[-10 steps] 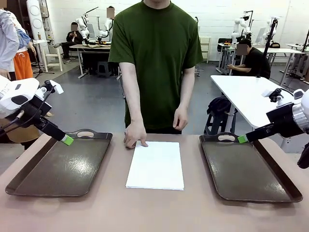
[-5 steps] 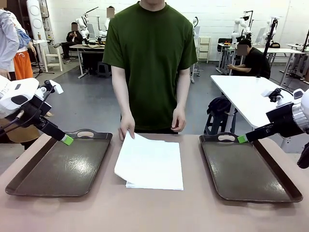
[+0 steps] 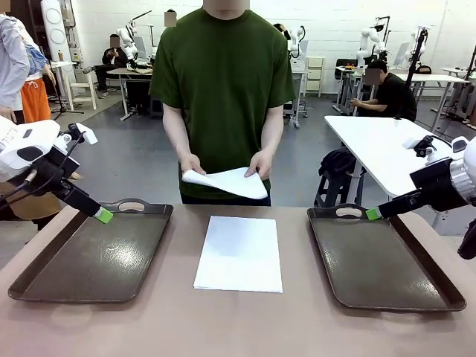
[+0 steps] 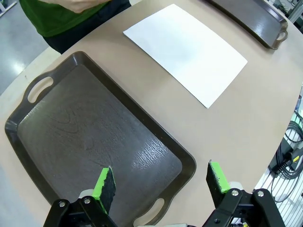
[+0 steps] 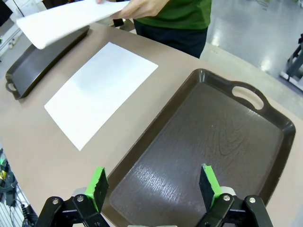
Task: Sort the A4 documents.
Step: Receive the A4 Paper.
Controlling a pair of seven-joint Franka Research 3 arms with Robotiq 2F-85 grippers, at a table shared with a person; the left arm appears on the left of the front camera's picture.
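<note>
White A4 documents [image 3: 239, 254] lie flat on the worktop [image 3: 238, 327] midway between left hand [image 4: 161, 182], released above the left tray [image 4: 85, 132], and right hand [image 5: 154, 184], released above the right tray [image 5: 213, 137]; one sheet [image 3: 227, 182] is held beyond them by the person [image 3: 223, 89].

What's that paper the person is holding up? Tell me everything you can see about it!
The held sheet is plain white and blank, thin and floppy, so it sags and curves in the middle. One hand grips one end and the other hand grips the opposite end. It hangs in the air in front of the green shirt, touching nothing else. More white paper lies flat on the table.
</note>
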